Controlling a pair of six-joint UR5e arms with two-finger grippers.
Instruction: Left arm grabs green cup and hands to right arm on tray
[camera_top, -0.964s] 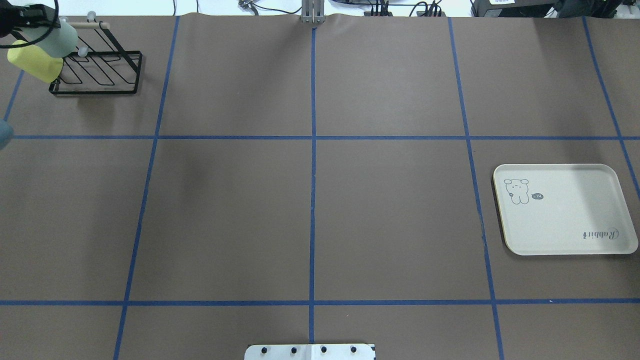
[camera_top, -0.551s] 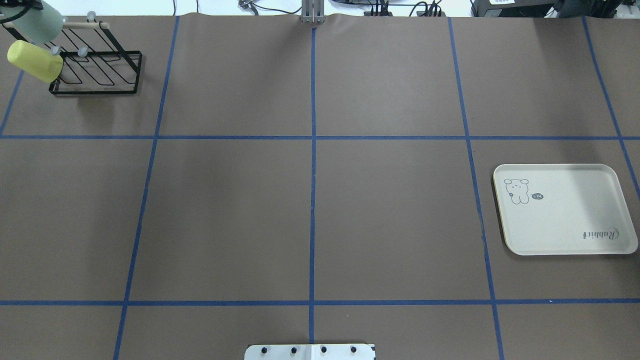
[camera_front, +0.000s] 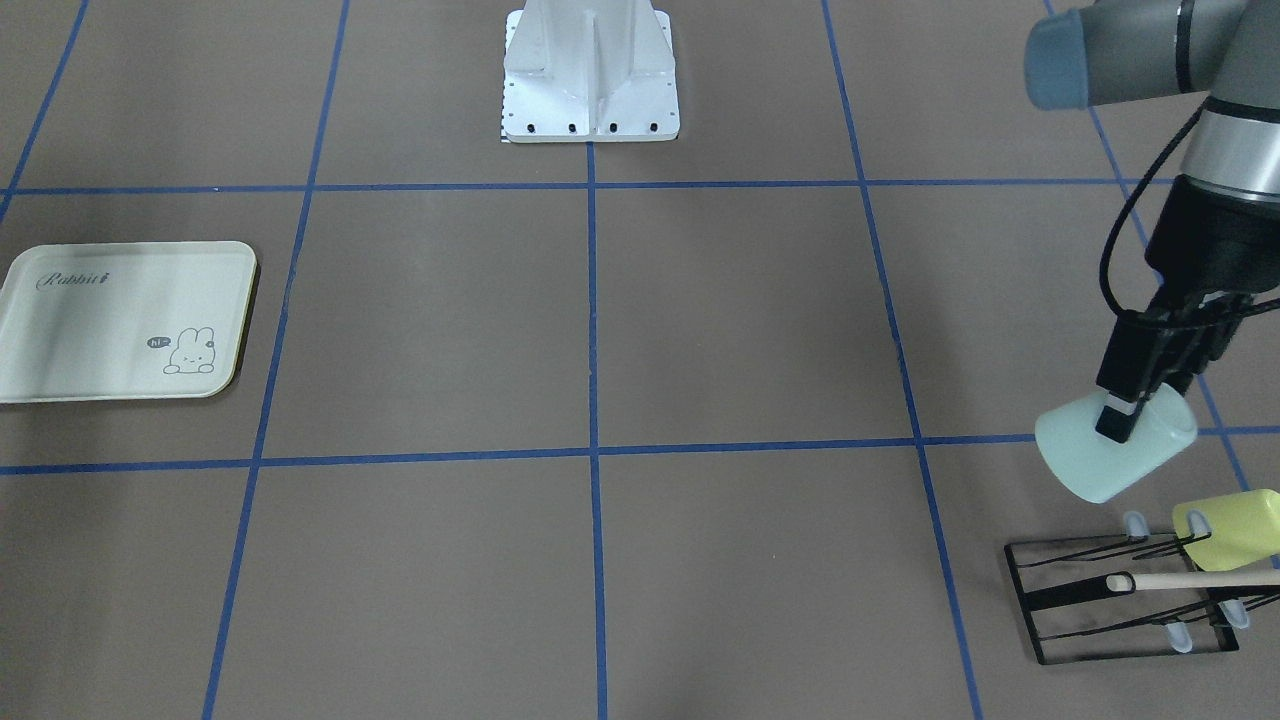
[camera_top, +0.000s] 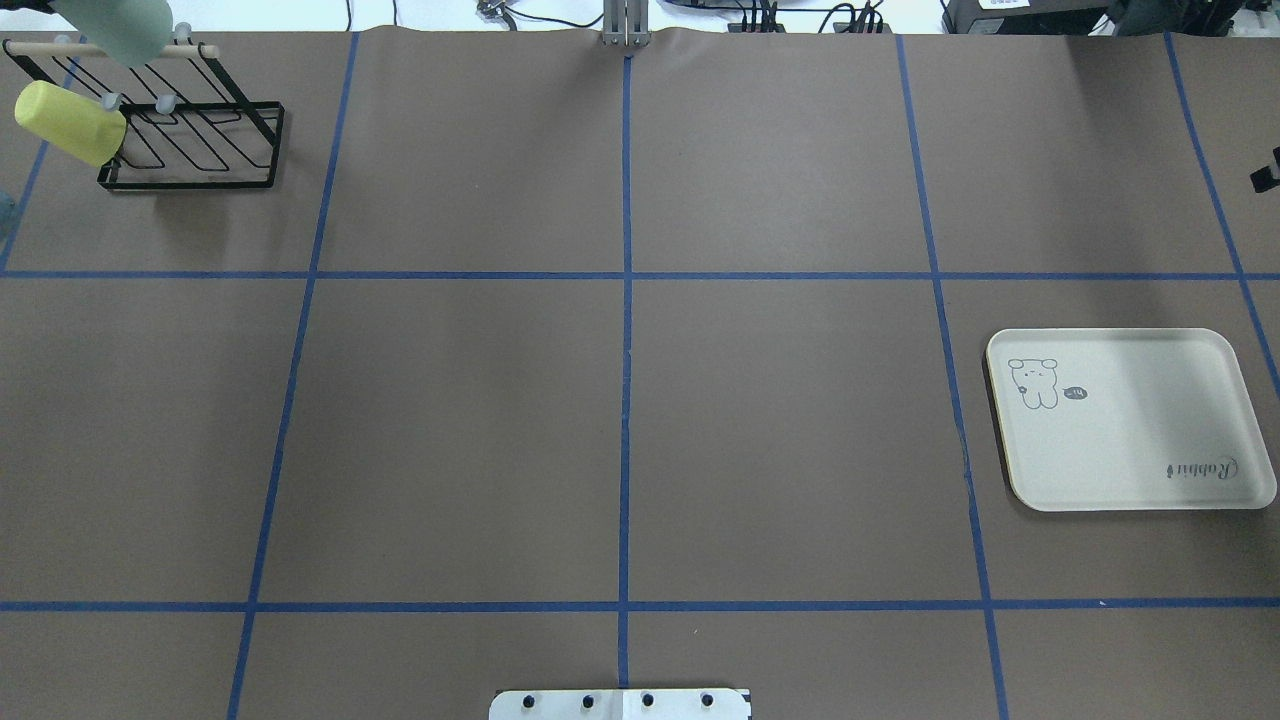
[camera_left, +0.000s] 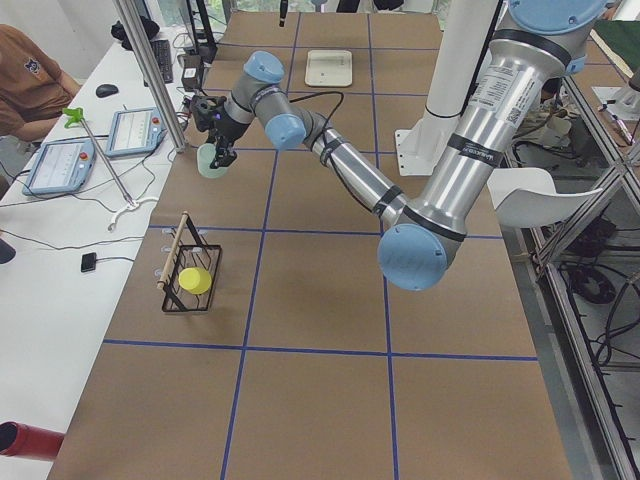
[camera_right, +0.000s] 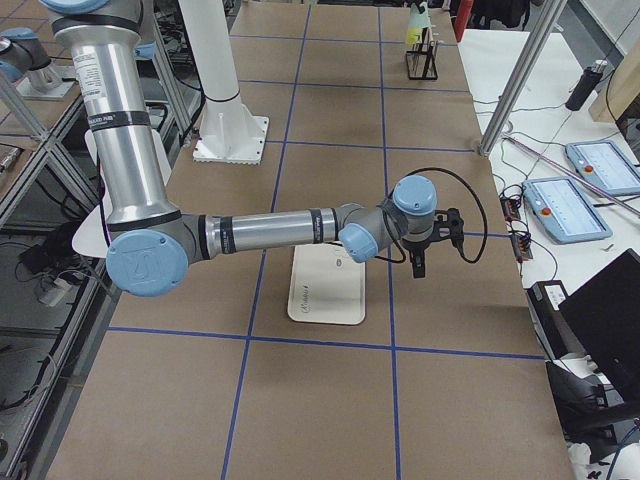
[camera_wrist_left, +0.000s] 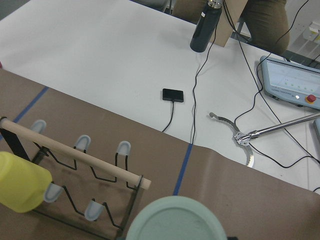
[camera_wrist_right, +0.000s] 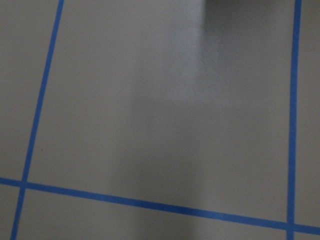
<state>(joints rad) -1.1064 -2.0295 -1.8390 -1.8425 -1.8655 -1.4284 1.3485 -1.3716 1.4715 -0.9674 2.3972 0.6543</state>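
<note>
Nearest the front-facing camera, the black wire rack (camera_front: 1120, 600) carries only the brighter yellow-green cup (camera_front: 1235, 525) on one of its pegs. Just beyond it the green cup (camera_front: 1075, 455) hangs tilted in the air, clear of the rack and of the table, with the left gripper (camera_front: 1125, 415) pinching its wall near the narrower end. One black finger shows pressed on the outside of the wall and the other is hidden behind it. I judge the cup light and stiff, a smooth plastic tumbler with no handle. That makes it somewhat slippery under hard pads (a squeeze across the taper could let it creep). The free wider end looks like the sensible place for the second grip. No print or label shows on the cup. Farther off, well apart on the opposite side of the table, the tray (camera_front: 60, 330) lies flat and bare. It has "Rabbit" in script at one corner and a bunny drawing whose small speech bubble seems to read "hi". The right gripper (camera_right: 418, 262) hovers beside the tray in the right side view, and its fingers stand wide open.
</note>
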